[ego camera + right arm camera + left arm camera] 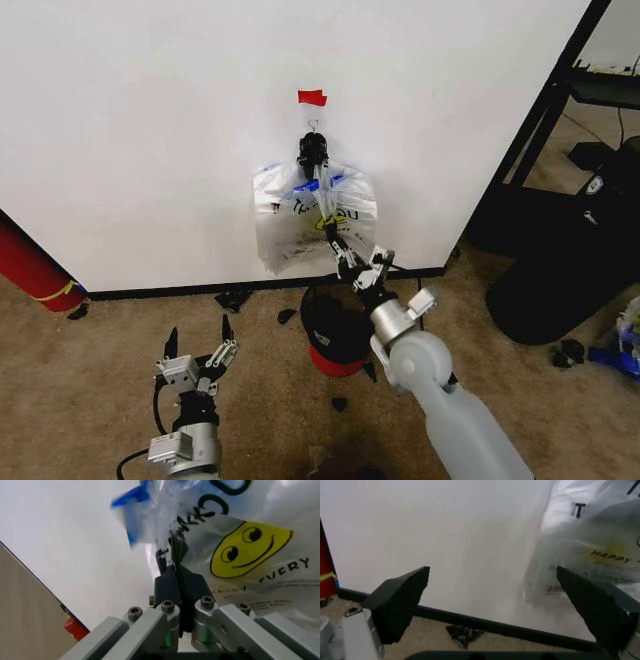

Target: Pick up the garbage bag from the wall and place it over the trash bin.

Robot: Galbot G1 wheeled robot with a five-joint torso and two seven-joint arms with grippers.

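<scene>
The garbage bag (312, 208) hangs on the wall (150, 130), suspended from a hook (313, 127) just under the red tape piece (311, 97), so I judge the pick only begun and the placing entirely left. Its long axis runs vertically, handles gathered at the top by the hook, body drooping down toward the black baseboard (180, 290), printed face out toward me.

My right end effector (342, 251) is up at the lower part of the bag; in the right wrist view its pads are clenched on a bunched fold of the plastic beside the yellow smiley (248, 549). The bag has not yet come off the hook.

The trash bin (335, 338) stands on the carpet floor (90, 380) directly below the bag, near the wall, unlined.

My left end effector (200, 355) waits well above the floor, left of the bin, fingers released and spread, touching nothing.
</scene>
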